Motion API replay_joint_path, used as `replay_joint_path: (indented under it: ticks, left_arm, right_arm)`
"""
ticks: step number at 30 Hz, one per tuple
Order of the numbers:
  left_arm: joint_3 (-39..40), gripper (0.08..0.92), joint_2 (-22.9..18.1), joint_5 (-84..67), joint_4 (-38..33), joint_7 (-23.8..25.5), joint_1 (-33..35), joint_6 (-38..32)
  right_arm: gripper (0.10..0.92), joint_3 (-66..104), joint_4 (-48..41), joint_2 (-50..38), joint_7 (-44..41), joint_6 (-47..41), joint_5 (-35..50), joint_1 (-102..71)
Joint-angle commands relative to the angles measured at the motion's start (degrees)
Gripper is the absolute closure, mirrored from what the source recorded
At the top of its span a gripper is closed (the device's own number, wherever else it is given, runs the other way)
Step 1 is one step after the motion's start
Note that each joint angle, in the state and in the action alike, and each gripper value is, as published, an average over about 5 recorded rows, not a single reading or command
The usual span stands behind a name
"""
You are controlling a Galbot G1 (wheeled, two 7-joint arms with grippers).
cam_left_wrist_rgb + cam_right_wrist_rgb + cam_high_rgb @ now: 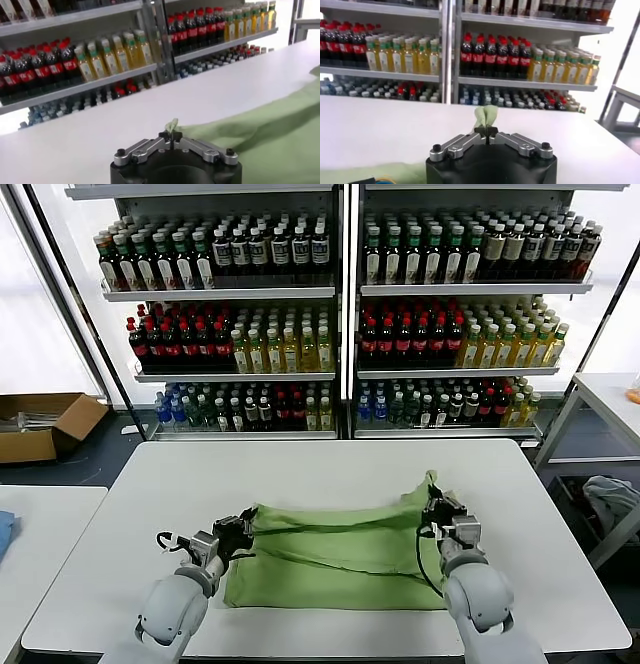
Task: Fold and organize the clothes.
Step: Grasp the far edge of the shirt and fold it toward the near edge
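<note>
Left hand (243,529) pinched on green shirt (340,554) edge, right hand (440,512) clamped on opposite edge

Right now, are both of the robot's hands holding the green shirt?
Yes, the left gripper and right gripper each have their fingers shut on an edge of the green shirt on the table.

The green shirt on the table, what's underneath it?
Around the green shirt only the bare white table shows. Each pincer, left and right, pinches an edge. Anything lying beneath the cloth is covered and cannot be seen.
</note>
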Motion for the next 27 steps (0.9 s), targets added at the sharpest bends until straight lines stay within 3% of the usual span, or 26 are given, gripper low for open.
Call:
replay_joint_path:
  ticks: [1, 24, 27]
  left_arm:
    - [-0.4, 0.912, 0.1, 1.7, -1.7, 0.2, 3.4, -0.4]
    - [-0.6, 0.911, -0.6, 8.2, -3.4, 1.9, 6.5, -0.4]
    - [-0.9, 0.871, -0.9, 8.7, -4.2, 1.8, 6.5, -0.3]
  right_arm:
    - [0.914, 3.9, 6.9, 0.3, 1.2, -0.3, -1.1, -10.2]
    - [0.914, 2.8, 3.7, 1.6, 2.7, 0.7, -6.5, -15.1]
    - [0.910, 2.7, 4.0, 1.5, 2.7, 0.8, -7.1, -15.3]
